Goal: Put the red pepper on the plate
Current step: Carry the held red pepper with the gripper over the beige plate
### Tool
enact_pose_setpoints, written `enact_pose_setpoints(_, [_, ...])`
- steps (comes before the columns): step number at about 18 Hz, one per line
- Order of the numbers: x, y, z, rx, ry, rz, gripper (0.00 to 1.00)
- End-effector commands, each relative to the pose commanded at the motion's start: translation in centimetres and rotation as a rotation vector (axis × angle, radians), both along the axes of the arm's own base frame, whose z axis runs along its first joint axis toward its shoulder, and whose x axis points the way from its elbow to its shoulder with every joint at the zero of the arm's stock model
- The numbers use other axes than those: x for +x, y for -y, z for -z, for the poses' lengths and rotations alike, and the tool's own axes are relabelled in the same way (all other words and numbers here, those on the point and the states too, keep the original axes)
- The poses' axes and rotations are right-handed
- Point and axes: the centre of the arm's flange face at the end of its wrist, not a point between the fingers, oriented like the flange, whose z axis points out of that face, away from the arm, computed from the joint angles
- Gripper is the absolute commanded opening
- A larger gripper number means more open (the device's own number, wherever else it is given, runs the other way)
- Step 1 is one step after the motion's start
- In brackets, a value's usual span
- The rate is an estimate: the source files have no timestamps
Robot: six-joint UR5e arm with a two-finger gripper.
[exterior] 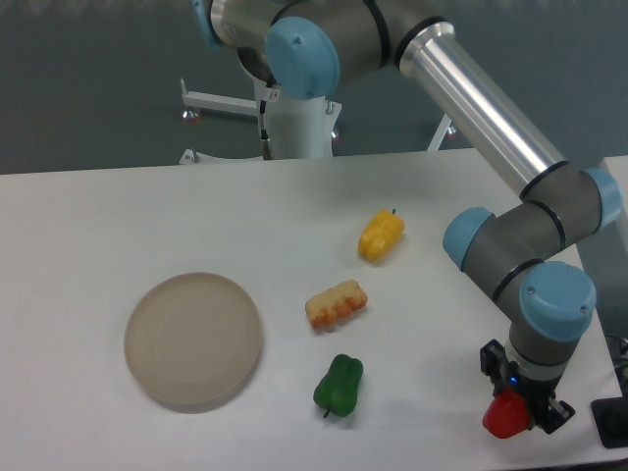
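Note:
The red pepper (504, 416) is glossy red and sits at the table's front right, under the end of my arm. My gripper (517, 407) stands over it with its dark fingers on either side of the pepper and looks shut on it. The pepper's stem is hidden. I cannot tell whether the pepper rests on the table or is just off it. The plate (193, 340) is a round beige-tan disc with a low rim at the front left, far from my gripper, with nothing on it.
A green pepper (339, 385) lies in front of centre. An orange-yellow lumpy toy food (336, 303) lies at centre. A yellow pepper (380, 235) lies behind it. The table's right edge and a dark object (610, 422) are next to my gripper.

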Motion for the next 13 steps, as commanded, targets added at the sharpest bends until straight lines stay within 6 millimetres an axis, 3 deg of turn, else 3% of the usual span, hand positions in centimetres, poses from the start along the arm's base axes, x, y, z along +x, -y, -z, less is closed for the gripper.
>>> enact_pose_setpoints(6, [3.3, -0.5, -2.0, -0.005, 0.016, 0.023, 0.52])
enact_pose_setpoints(10, [6.7, 2.4, -5.1, -0.047, 0.08, -0.024, 0.52])
enact_pose_setpoints(13, [10.4, 3.3, -6.6, -0.067, 0.141, -0.06, 0.52])
